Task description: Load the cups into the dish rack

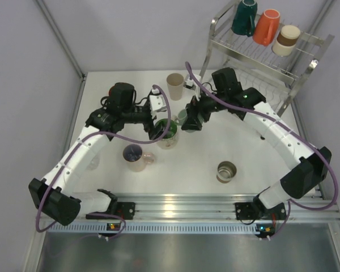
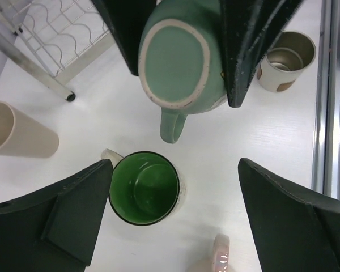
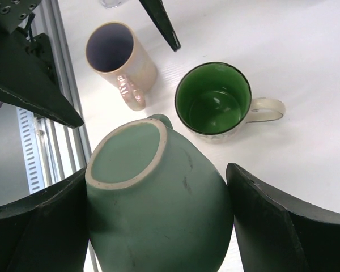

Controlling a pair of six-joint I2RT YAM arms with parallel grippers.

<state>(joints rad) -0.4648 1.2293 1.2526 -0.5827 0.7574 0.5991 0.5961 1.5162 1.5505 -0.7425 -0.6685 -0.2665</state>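
A mint cup [image 3: 158, 215] hangs bottom-up above the table, and my right gripper [image 3: 156, 170] is shut on its sides; it also shows between those fingers in the left wrist view [image 2: 178, 62]. A green-lined mug [image 2: 144, 187] stands upright on the table well below my left gripper [image 2: 175, 164], which is open and empty. From above, the left gripper [image 1: 161, 129] and right gripper [image 1: 191, 120] are close together mid-table. The dish rack [image 1: 306, 73] at the back right carries a dark teal cup [image 1: 245, 17], an orange cup [image 1: 266, 27] and a white-and-brown cup [image 1: 286, 39].
A beige cup [image 1: 174, 86] stands behind the grippers. A pinkish mug [image 1: 136, 157] is in front of the left gripper, and a steel cup [image 1: 226, 171] stands front right. The rack's lower wire shelf [image 2: 62, 28] lies near the mint cup.
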